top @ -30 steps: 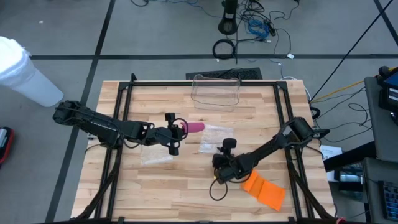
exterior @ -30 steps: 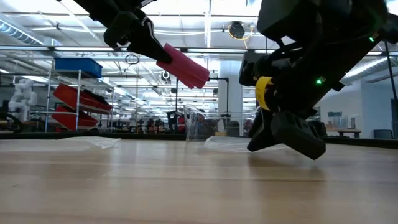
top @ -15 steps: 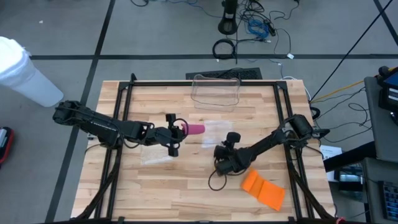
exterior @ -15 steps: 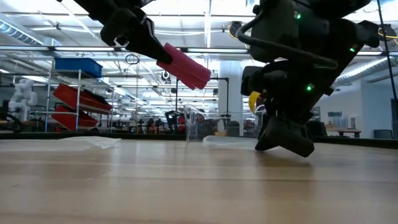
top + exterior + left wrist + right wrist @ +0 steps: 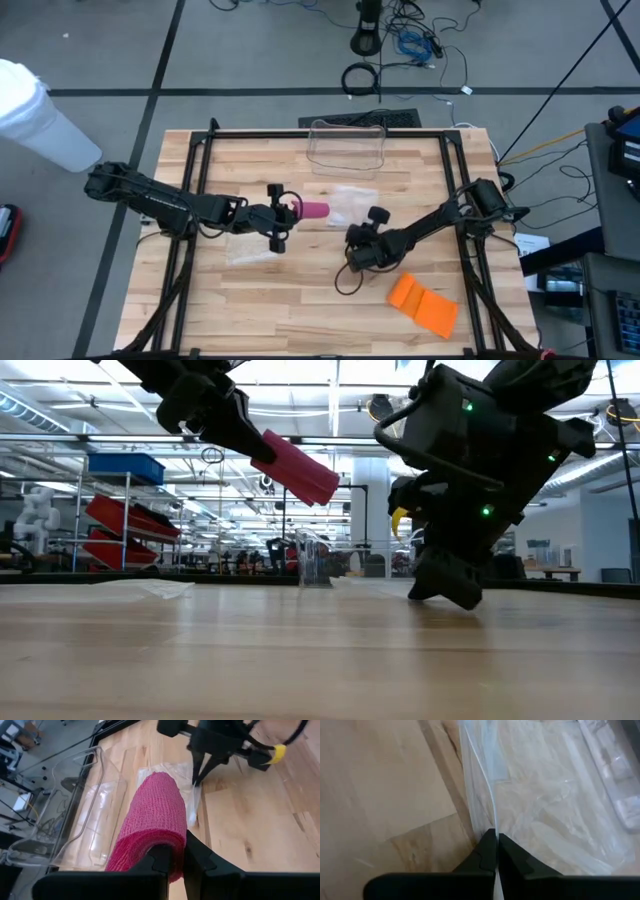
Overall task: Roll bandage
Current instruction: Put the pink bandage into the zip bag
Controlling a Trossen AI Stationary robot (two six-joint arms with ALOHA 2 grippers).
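A pink bandage roll hangs above the table's middle, with my left gripper shut on it; the low view shows the pink bandage roll tilted, well off the wood. My right gripper stands just to its right, pointing down, shut on a clear plastic bag that lies flat on the table. The left wrist view shows my right gripper at the bag's near corner. My left gripper pinches the roll's end nearest to it between its two fingers, coming from the table's left. The roll sticks out beyond the fingertips, lifted clear and slanting down. My right gripper pinches the bag's edge between its fingertips, slanting down from above. The rest of the bag lies on the table.
An orange flat strip lies near the front right. A clear plastic container stands at the far edge. Another clear wrapper lies under my left arm. A black frame runs around the tabletop.
My right gripper has gone from beside the orange strip toward the table's far edge, come down at the clear bag and shut on its edge. My left gripper and the pink roll have kept still.
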